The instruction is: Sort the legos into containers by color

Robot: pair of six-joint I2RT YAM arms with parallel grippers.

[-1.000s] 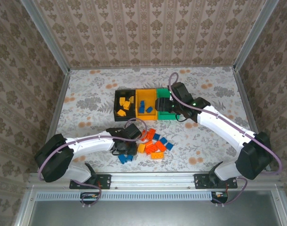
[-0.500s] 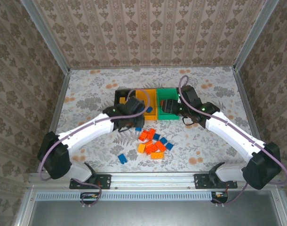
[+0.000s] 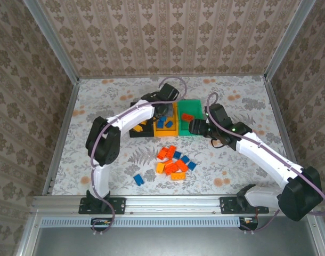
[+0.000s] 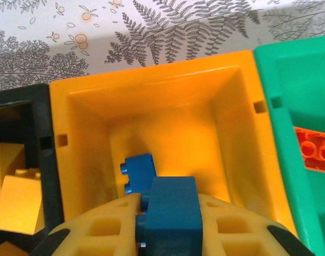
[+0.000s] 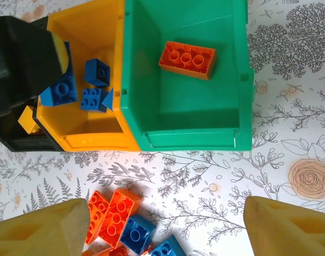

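Note:
My left gripper (image 4: 170,200) is shut on a blue lego (image 4: 170,216) and hangs over the yellow-orange container (image 4: 152,88), where another blue lego (image 4: 138,170) lies. From above, this gripper (image 3: 163,111) is over that container (image 3: 168,131). My right gripper (image 5: 168,229) is open and holds nothing, just in front of the green container (image 5: 189,140), which holds one red-orange lego (image 5: 187,60). The black container (image 4: 24,101) holds yellow legos (image 4: 18,205). A pile of red-orange, blue and yellow legos (image 3: 175,162) lies on the table in front of the containers.
One blue lego (image 3: 138,179) lies apart, near the front left of the pile. The left arm stretches across the black container (image 3: 133,132). Metal frame rails and patterned walls close in the table on three sides.
My left arm swung from the near-left table up to the yellow-orange container with the blue lego. My right gripper drew back from over the green container to its front side.

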